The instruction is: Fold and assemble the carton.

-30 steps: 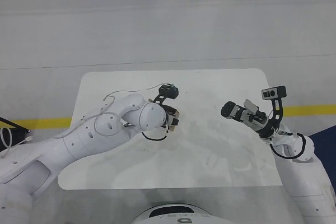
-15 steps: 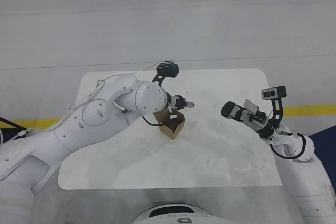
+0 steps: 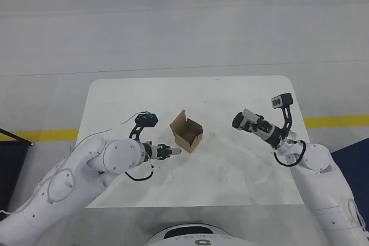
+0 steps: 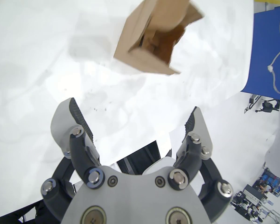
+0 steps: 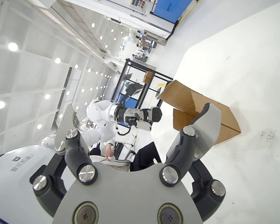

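A small brown carton stands near the middle of the white table, its top open and one flap raised. In the left wrist view the carton lies just beyond my left gripper, which is open and empty. In the top view the left gripper sits just beside the carton's near-left side, apart from it. My right gripper hovers to the right of the carton, open and empty. The right wrist view shows the carton partly behind one finger, with the left gripper farther off.
The table's rounded edges border a grey floor with a yellow line. A blue mat lies off the right side. A black frame stands at the left.
The left arm has let go of the carton and drawn back toward the near-left side. The carton now stands free on the table. The right arm has shifted slightly left toward it.
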You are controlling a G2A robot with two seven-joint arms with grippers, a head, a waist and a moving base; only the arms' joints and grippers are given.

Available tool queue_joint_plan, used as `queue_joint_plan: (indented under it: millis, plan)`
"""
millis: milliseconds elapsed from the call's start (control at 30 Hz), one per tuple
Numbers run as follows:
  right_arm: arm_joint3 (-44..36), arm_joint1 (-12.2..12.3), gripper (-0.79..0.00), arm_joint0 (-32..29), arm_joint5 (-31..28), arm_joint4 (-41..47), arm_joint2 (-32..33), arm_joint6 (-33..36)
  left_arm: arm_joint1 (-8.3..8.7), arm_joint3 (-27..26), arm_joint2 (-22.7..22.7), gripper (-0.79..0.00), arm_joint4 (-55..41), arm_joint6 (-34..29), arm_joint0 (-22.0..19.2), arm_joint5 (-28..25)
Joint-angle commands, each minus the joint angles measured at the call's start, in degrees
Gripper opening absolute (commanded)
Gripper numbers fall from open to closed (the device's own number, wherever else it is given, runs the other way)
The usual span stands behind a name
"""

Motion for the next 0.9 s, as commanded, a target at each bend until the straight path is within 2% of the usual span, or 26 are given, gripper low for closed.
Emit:
queue_joint_plan:
  millis: [0, 133, 367, 567, 667, 867]
  plan:
    - [1.2, -0.3, 0.000, 1.5, -0.9, -1.4, -2.2, 0.0, 0.51, 0.5, 0.0, 0.000, 0.9, 1.0, 4.2, -1.8]
    - [5.8, -1.1, 0.000, 5.4, -4.7, -5.9, -6.7, -1.0, 0.19, 3.1, 1.7, 0.000, 2.4, 4.6, 6.5, -3.2]
    - [11.0, -2.4, 0.000, 9.5, -7.6, -13.5, -12.9, -5.8, -2.98, 10.7, 5.0, 0.000, -1.5, 12.3, 2.9, -0.1]
    - [13.3, -3.1, 0.000, 11.1, -10.5, -15.9, -15.9, -7.1, -5.08, 13.2, 4.2, 0.000, -9.1, 16.6, 0.7, 0.6]
    - [14.1, -3.3, 0.000, 11.6, -10.9, -15.9, -16.8, -7.7, -4.99, 11.3, 2.2, 0.000, -10.4, 17.3, 1.0, 0.5]
    - [14.7, -3.5, 0.000, 11.7, -11.8, -14.5, -16.8, -9.2, -3.32, 6.7, -2.4, 0.000, -7.1, 16.8, 5.0, -3.2]
